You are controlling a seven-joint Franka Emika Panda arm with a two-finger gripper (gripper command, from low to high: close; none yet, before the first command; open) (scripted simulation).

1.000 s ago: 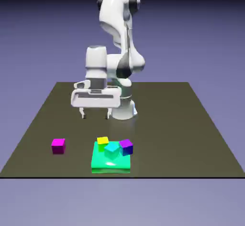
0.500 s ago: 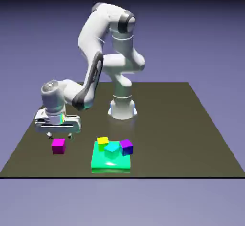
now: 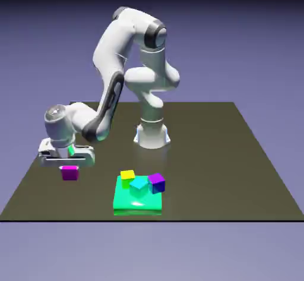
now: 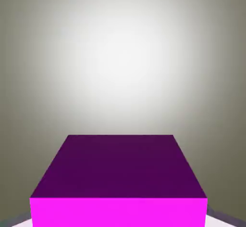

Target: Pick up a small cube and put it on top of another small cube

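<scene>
One view of me comes from outside, the exterior view: it looks from across the table [image 3: 202,155] and above, facing my base [image 3: 152,136] near the middle of the table and slanting down over the tabletop. It stands well back, far enough to take in my whole arm [image 3: 110,54] (all of me, elbows included). The hand view looks along my gripper [image 3: 69,170], very near the magenta cube [image 4: 118,173], which looms large at its bottom edge. Both views share that cube and some of the table surface; only the exterior view takes in the green block [image 3: 138,198].
</scene>
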